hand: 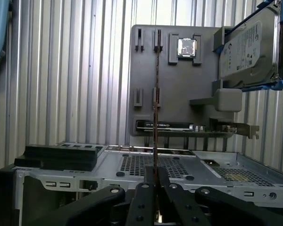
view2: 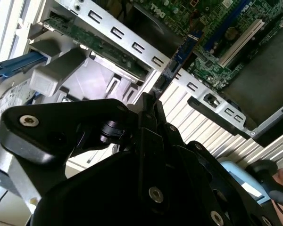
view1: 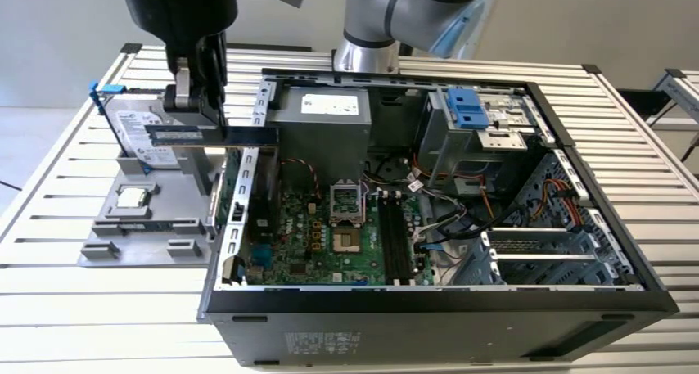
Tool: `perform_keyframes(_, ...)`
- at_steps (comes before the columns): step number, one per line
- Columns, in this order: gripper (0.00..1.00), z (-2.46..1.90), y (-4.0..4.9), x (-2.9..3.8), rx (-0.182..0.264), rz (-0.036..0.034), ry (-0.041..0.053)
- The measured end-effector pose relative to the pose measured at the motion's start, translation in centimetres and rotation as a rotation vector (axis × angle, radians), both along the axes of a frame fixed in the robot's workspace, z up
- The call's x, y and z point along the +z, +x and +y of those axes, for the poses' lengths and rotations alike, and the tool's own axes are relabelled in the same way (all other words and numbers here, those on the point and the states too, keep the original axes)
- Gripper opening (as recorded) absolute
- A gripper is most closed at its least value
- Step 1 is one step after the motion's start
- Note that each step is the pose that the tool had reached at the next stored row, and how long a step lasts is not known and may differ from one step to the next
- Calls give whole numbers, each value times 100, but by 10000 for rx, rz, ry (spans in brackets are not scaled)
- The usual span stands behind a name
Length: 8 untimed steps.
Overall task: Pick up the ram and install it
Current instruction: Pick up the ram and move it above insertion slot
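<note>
Hanging over the grey plastic parts tray [view1: 131, 235] by the slatted metal desk's [view1: 65, 161] edge at the exterior view's left, the black pincer [view1: 195, 110] clenches the long, narrow, flat ram stick [view1: 235, 134], one end reaching the open black computer case [view1: 437, 308].

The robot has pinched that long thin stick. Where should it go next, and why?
Probably sideways, over the open black computer case toward the long black slots on the green motherboard. The fingers are shut on the long, narrow, flat ram stick, which hangs above the grey parts holder, outside the case.
</note>
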<state>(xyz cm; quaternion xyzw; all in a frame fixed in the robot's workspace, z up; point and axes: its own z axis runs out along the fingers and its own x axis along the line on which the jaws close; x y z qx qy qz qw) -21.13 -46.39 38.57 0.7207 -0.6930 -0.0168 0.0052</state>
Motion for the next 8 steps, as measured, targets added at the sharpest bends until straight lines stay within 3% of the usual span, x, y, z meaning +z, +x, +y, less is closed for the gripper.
perform_keyframes(8,0,0,95,0,0,10,-1)
